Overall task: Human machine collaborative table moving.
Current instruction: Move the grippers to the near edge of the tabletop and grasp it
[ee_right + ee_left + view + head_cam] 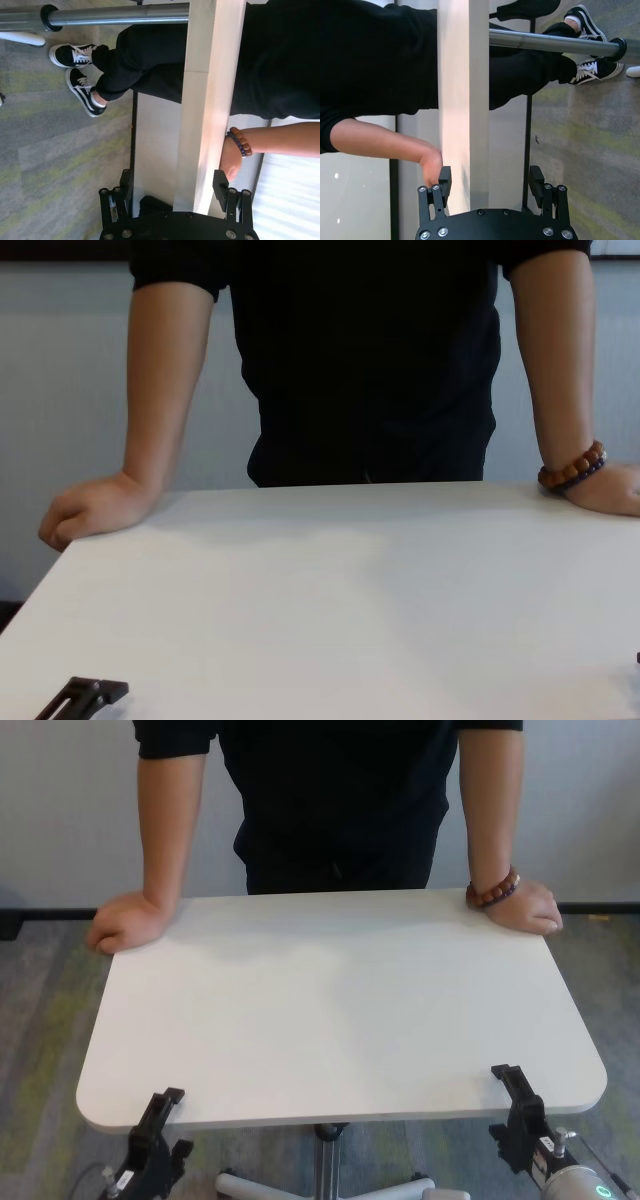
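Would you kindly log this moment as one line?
left gripper: open, straddling table near edge | right gripper: same | human: holding far corners

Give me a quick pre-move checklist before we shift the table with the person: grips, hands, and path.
1. Left gripper straddles the table near edge, fingers above and below: ok, though the jaws look open, not clamped.
2. Right gripper straddles the same edge at the other corner: ok, also apparently not clamped.
3. Human has both hands on the far corners: ok.
4. Tabletop bare, nothing to slide off: ok.
5. Human's feet near the table leg: not ok, close to the base.
6. Floor path beyond the table: cannot tell.
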Controlling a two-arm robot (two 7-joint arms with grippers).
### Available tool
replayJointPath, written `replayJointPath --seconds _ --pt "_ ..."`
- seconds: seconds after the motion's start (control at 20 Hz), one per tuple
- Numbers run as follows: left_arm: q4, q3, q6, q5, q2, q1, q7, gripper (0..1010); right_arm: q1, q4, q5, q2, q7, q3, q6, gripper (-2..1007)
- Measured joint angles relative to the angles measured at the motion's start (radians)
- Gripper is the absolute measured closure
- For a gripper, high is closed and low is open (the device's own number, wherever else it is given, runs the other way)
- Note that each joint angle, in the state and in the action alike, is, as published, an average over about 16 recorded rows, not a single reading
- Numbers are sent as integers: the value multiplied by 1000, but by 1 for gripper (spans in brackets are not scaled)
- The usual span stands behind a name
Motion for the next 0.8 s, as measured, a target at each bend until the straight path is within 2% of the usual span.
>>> replayJointPath --seconds 0.35,0.8 --pt "39 -16 14 23 -35 -32 -9 10 -2 7 2 -14 4 20 -20 0" --pt "62 -48 23 34 -68 -42 2 10 -3 15 -8 -29 15 39 -35 0"
